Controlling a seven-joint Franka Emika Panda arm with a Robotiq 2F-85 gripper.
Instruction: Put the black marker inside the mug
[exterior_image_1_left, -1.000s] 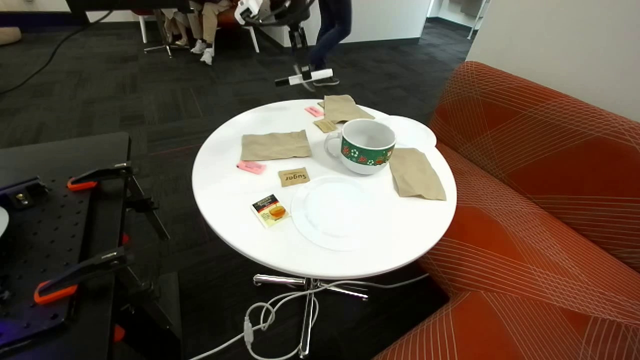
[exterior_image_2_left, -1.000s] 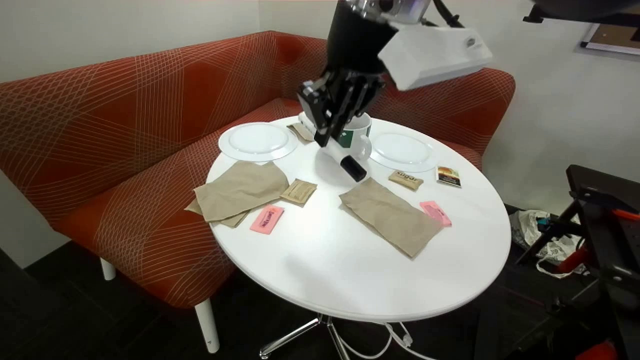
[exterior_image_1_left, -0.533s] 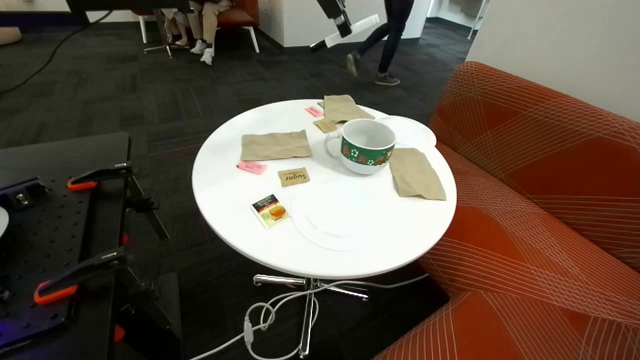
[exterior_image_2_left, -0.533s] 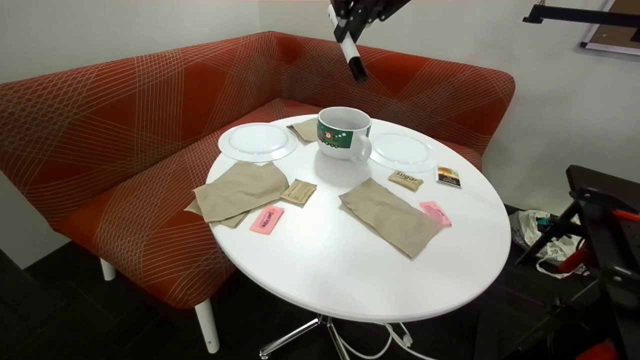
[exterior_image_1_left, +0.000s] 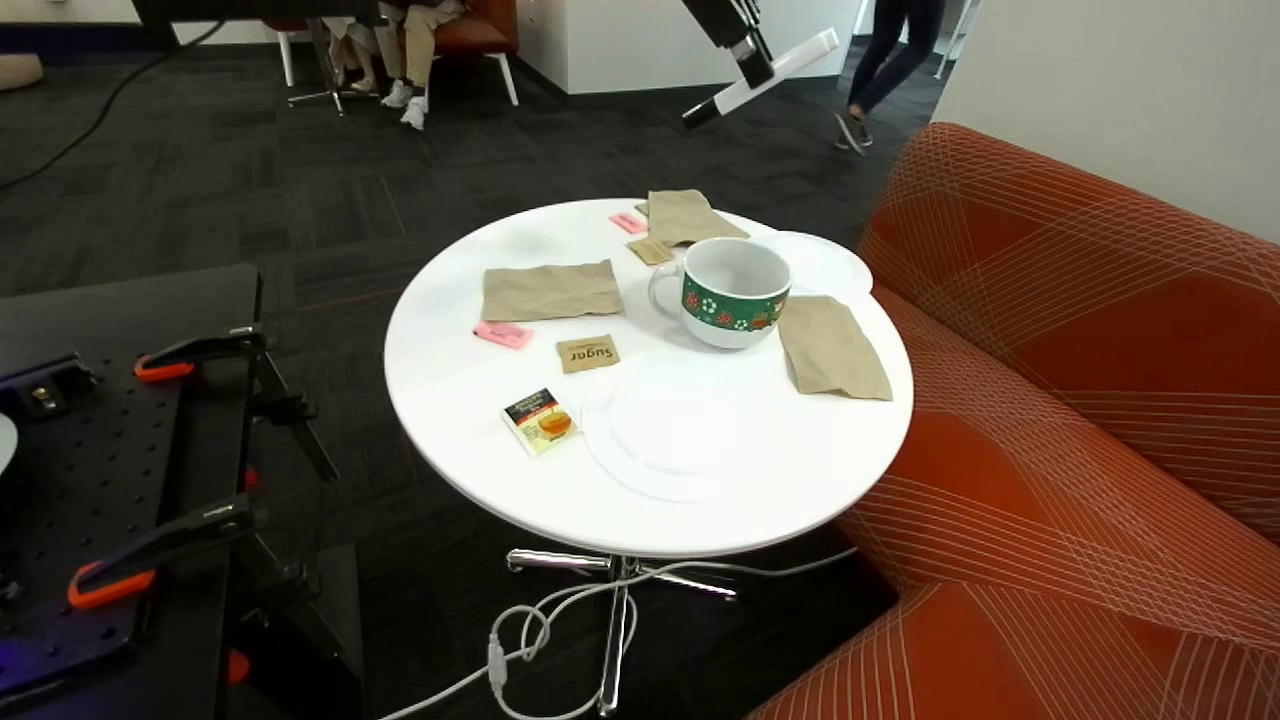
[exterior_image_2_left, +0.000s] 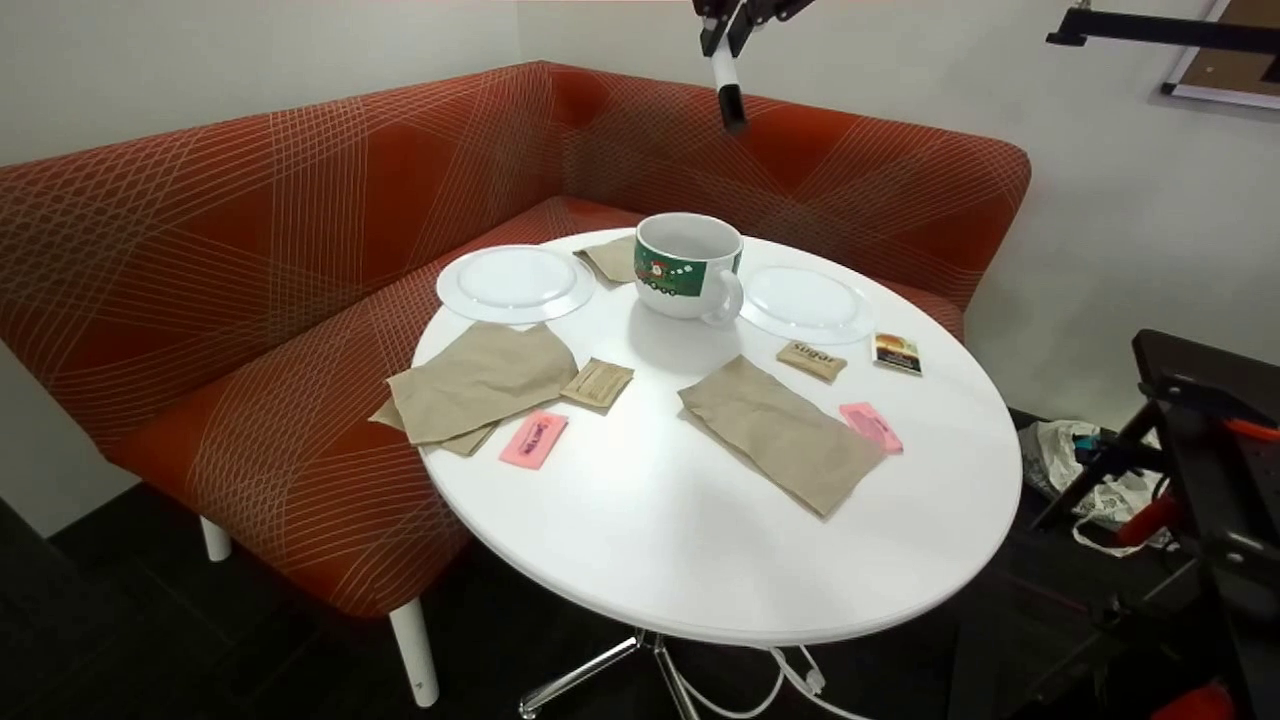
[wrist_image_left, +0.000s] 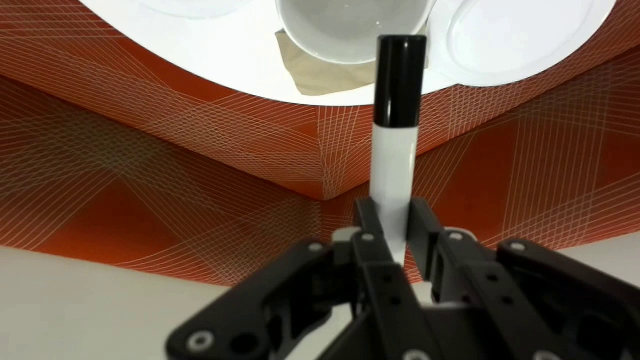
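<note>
Your gripper is clamped on the white part of the marker, so the black end sticks out free. That looks like a good hold, since the black end can go in first. The marker is up in the air, tilted with its black end low, well apart from the mug. The mug stands upright on the worktop, so its wide mouth is open to catch things. You likely need to get right over it before you let go, or the marker may hit the rim.
</note>
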